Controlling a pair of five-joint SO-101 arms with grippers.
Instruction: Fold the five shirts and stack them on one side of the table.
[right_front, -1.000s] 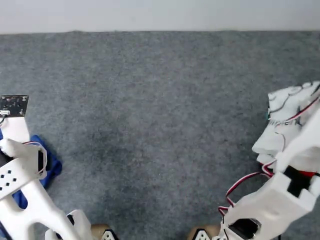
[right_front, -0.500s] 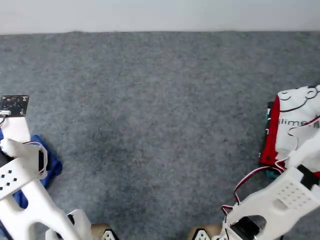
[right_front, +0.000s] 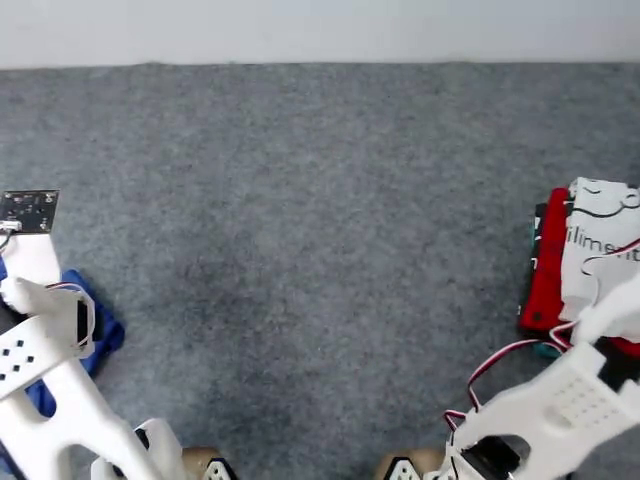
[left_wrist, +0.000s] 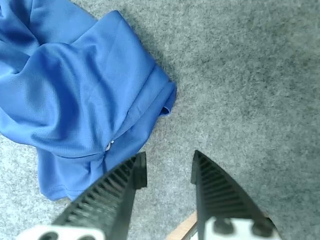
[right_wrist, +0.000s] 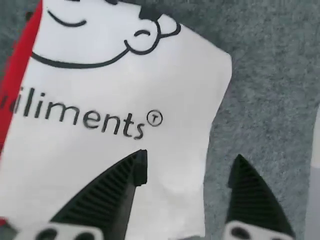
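A crumpled blue shirt (left_wrist: 75, 100) lies on the grey carpet at the table's left edge (right_front: 100, 335), partly under the left arm. My left gripper (left_wrist: 167, 167) hangs open just beside its hem, holding nothing. At the right edge a folded white shirt with black print (right_front: 600, 245) lies on top of a folded red shirt (right_front: 545, 275), with a dark layer under them. In the right wrist view the white shirt (right_wrist: 115, 125) sits flat and my right gripper (right_wrist: 187, 175) stands open over its corner, empty.
Grey carpet (right_front: 320, 230) covers the table, wide and bare through the middle. A pale wall strip (right_front: 320, 30) borders the far edge. A small circuit board (right_front: 28, 210) sits on the left arm. Red and white wires (right_front: 500, 365) loop off the right arm.
The right arm drew back toward the near right corner, uncovering the white shirt now lying flat on the red one. The left arm has stayed still.
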